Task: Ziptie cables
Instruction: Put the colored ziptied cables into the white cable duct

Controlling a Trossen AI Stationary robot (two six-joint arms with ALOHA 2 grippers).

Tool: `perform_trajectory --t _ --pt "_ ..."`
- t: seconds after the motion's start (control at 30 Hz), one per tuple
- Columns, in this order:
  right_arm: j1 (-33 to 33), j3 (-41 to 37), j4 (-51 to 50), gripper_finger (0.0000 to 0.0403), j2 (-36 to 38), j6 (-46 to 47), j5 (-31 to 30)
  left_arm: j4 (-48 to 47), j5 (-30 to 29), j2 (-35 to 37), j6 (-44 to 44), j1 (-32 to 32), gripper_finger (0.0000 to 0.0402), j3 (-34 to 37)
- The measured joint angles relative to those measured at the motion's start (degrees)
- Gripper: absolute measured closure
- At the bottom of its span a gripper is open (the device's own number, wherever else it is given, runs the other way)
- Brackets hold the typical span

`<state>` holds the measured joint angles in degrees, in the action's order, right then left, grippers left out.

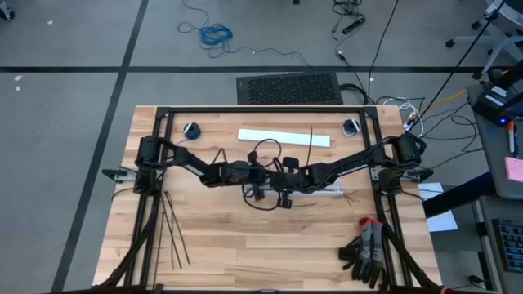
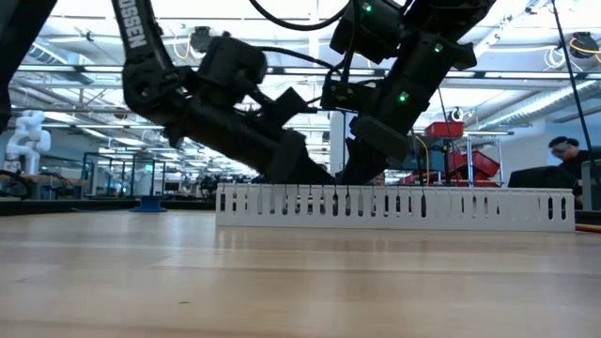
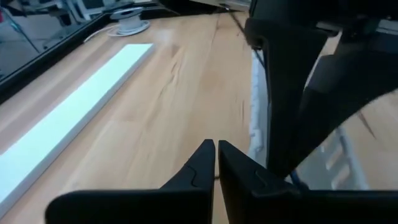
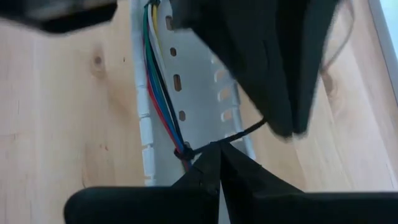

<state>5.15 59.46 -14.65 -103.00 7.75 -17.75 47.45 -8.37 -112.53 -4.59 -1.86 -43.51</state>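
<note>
In the right wrist view the cables, a bundle of green, blue, red and yellow wires, lie along the white slotted duct. A thin black ziptie is looped round the bundle at a dark knot. Its tail runs off toward my left gripper. Both arms meet over mid-table. My left gripper and my right gripper are both shut. Loose zipties lie flat near the table's left edge. A thin dark strand sticks up from my right arm by the white strip. My left gripper's dark fingertip meets the far end of the ziptie's tail. The finger hides the hold itself. The tail runs straight from there to the loop. My right gripper pinches the ziptie with its fingertips right beside the loop, coming slanting from above. The loop sits round the wires in the duct.
A flat white strip lies toward the far edge, between two small round fittings. Black and red gloves lie at the near right corner. The duct stands across the low view. Bare wood lies in front.
</note>
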Motion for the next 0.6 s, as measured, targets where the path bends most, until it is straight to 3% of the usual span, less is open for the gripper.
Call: perform_trajectory --t 0.17,0.6 --pt "0.0 0.0 -0.3 0.0403 0.0 0.1 0.0 -3.6 0.8 -2.5 0.1 0.0 0.0381 -3.2" --pt "-0.3 -2.4 0.2 0.0403 0.0 1.1 -0.2 -7.3 1.2 -2.6 1.2 -0.2 0.0381 -3.6"
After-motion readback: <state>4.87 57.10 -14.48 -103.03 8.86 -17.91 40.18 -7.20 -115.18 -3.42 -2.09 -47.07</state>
